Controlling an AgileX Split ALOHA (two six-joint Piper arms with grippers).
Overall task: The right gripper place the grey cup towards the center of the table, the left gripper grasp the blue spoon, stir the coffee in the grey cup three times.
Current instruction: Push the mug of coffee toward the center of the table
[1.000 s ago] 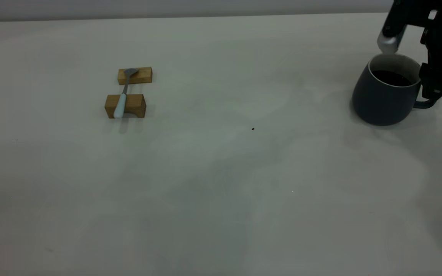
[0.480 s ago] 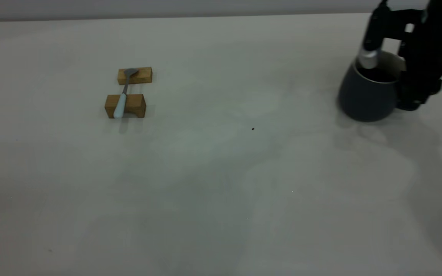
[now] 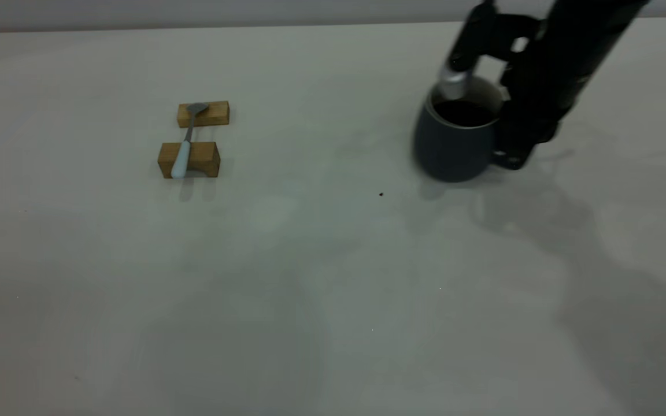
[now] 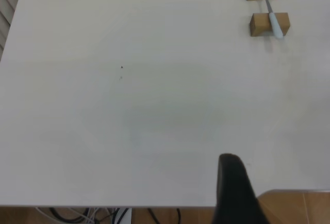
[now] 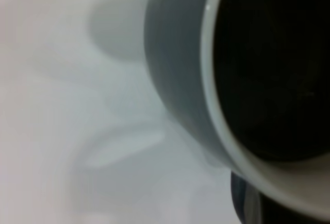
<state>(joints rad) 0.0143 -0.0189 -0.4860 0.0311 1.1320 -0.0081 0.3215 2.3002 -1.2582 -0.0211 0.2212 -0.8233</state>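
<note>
Now the right pincer (image 3: 512, 159) is closed on the handle side of the grey cup (image 3: 451, 144), which holds dark coffee (image 3: 463, 112) right of the middle of the table (image 3: 310, 289), while the blue spoon (image 3: 182, 153) lies across two wooden blocks (image 3: 189, 159) far to the left

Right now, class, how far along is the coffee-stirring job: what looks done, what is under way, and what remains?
Done: nothing complete.

Under way: the right gripper holds the grey cup by its handle side, right of the table centre, coffee inside.

Left: setting the cup down, then spoon pick-up and three stirs. The blue spoon lies across two wooden blocks, and the left gripper is nowhere near it.
</note>
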